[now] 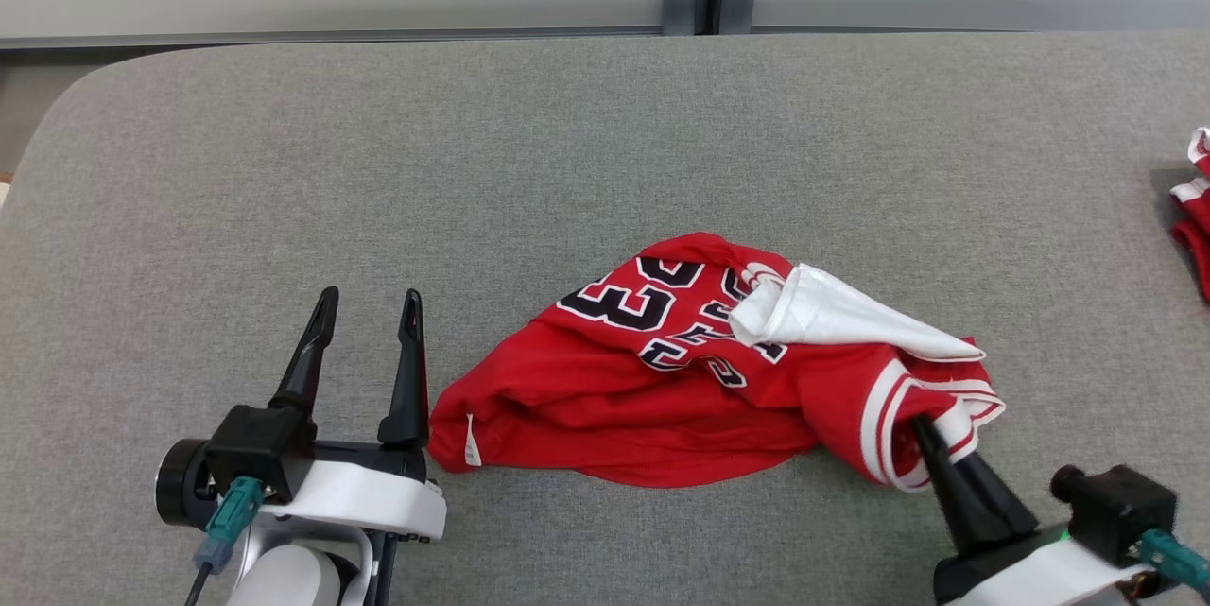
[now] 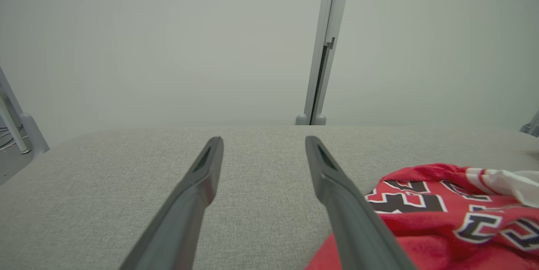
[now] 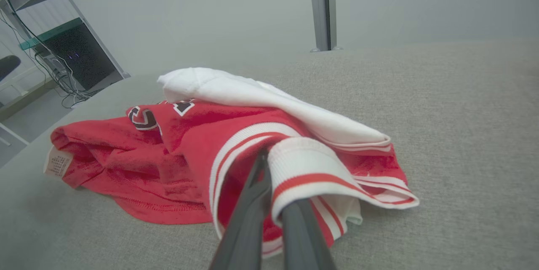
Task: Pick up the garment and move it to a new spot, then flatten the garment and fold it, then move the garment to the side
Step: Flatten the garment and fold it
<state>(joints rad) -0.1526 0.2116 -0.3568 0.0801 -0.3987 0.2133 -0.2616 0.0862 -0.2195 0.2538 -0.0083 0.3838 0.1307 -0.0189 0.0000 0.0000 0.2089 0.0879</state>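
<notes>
Clamping the striped trim [image 3: 303,164] of the crumpled red basketball jersey [image 1: 662,379], the right fingers [image 1: 936,455] look set to lift it off the worktop [image 1: 567,162], while the left fingers [image 1: 410,332] hang empty and spread wide, the jersey's edge just beside them.

Red jersey [image 1: 605,389], white-striped trim [image 1: 884,417], grey table [image 1: 567,133]

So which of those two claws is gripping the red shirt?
The right gripper, shut on the jersey at its striped edge; the left gripper stands open.
</notes>
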